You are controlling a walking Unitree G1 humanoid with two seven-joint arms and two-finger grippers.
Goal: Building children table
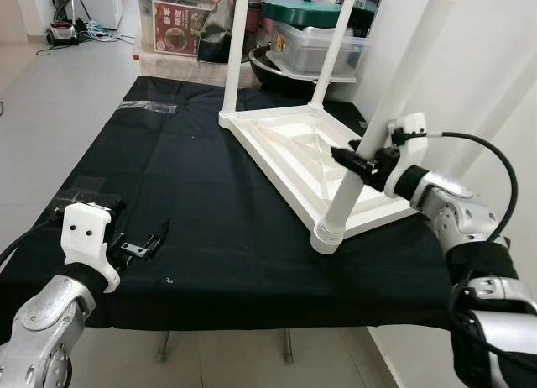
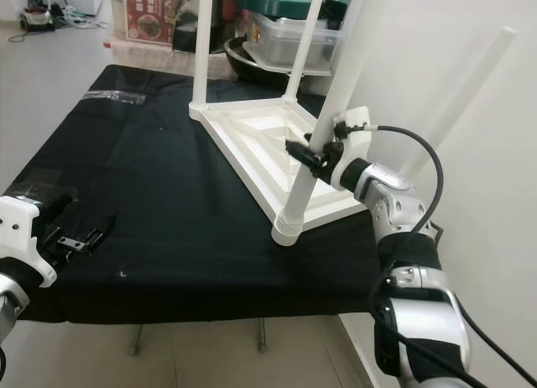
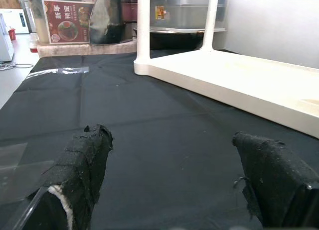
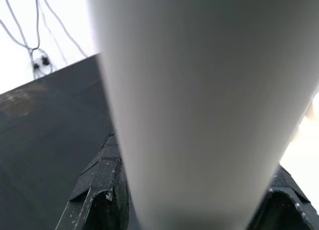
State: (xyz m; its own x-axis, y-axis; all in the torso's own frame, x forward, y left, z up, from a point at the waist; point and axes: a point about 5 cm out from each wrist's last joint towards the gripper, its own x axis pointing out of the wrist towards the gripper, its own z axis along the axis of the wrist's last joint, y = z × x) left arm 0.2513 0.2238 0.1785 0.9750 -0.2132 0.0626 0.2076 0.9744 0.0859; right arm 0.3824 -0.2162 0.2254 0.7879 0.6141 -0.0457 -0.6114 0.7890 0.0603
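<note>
Home setting, tiled floor; a counter [image 1: 193, 186] draped in black cloth stands against a white wall on the right, with storage boxes and a lidded green pot [image 1: 315, 10] stacked at its far end. The white children's tabletop [image 1: 294, 153] lies upside down on the right half of the cloth, underside ribs facing up. Two far legs, far-left leg [image 1: 237, 48] and far-right leg [image 1: 336, 48], stand upright in their corner sockets. A third, the near leg [image 1: 382, 123], sits with its foot in the near corner socket and stands upright, parallel to the other legs. The right gripper [image 1: 362, 163] has its fingers closed around this leg about midway up; the right wrist view confirms the white tube between the two black fingers. The fourth corner, on the wall side, is hidden behind the right arm; the pale shape against the wall is another leg. The left gripper [image 1: 143, 245] rests low over the near-left cloth, well apart from the tabletop, fingers spread wide and holding nothing. Judgement: roughly past halfway; left to do are checking the near leg and the fourth, and turning the table upright.
</note>
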